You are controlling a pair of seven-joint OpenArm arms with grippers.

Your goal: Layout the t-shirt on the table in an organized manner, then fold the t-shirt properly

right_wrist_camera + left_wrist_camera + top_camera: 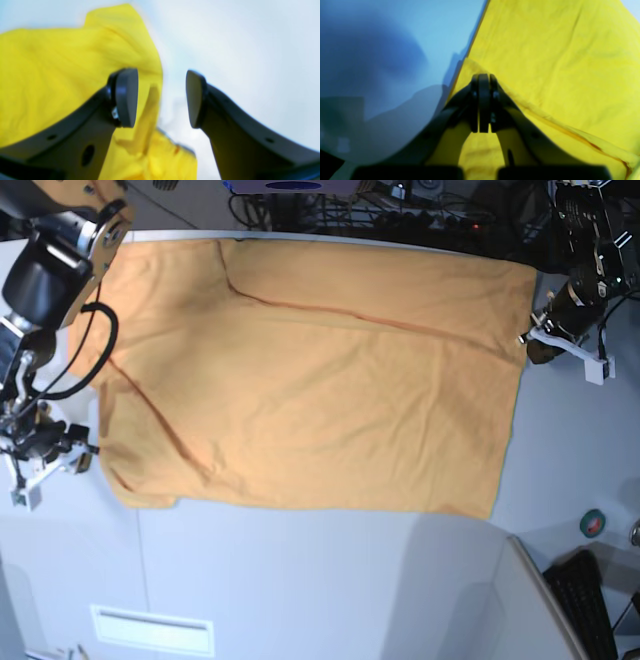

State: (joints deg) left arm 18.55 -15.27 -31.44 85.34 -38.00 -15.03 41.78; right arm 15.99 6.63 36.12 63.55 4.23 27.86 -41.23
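The t-shirt (310,380) lies spread out nearly flat on the table (320,580), orange in the base view and yellow in both wrist views. My left gripper (483,76) is shut on the shirt's edge (545,62), where a raised fold runs away from its tips. In the base view this gripper (530,340) sits at the shirt's right side. My right gripper (162,97) stands open; the shirt (62,75) lies behind its left finger and the cloth's edge lies on the table beneath the fingers. In the base view it (80,455) is at the shirt's left edge.
A small dark green roll (593,522) and a black keyboard (590,600) lie at the lower right, beyond the table's corner. Cables and equipment (400,205) crowd the far edge. A white label plate (150,630) sits near the front.
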